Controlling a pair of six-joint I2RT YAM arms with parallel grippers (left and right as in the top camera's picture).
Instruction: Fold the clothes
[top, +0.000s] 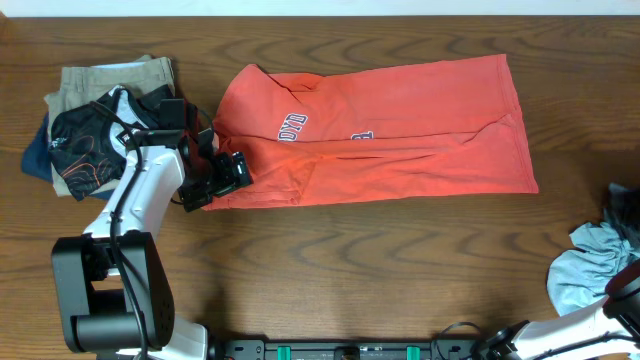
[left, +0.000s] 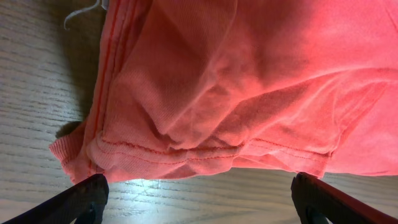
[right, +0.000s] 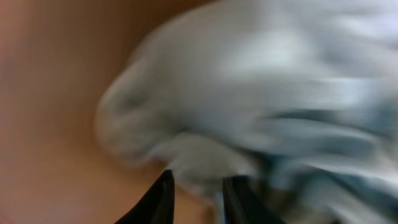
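The coral-red T-shirt (top: 400, 120) lies flat on the wooden table, folded lengthwise, with white lettering (top: 292, 124) showing near its left end. My left gripper (top: 215, 183) is at the shirt's lower left corner. In the left wrist view its jaws (left: 199, 182) are wide open and empty, low over the table, with the shirt's stitched hem (left: 205, 152) just ahead of them. My right gripper (right: 199, 186) is off at the table's right front edge, over a blurred pale blue cloth (right: 280, 93). Its fingers are a narrow gap apart with nothing clearly between them.
A pile of other clothes (top: 100, 125), khaki, black patterned and blue, sits at the left beside my left arm. A pale blue garment (top: 585, 272) lies at the right front edge.
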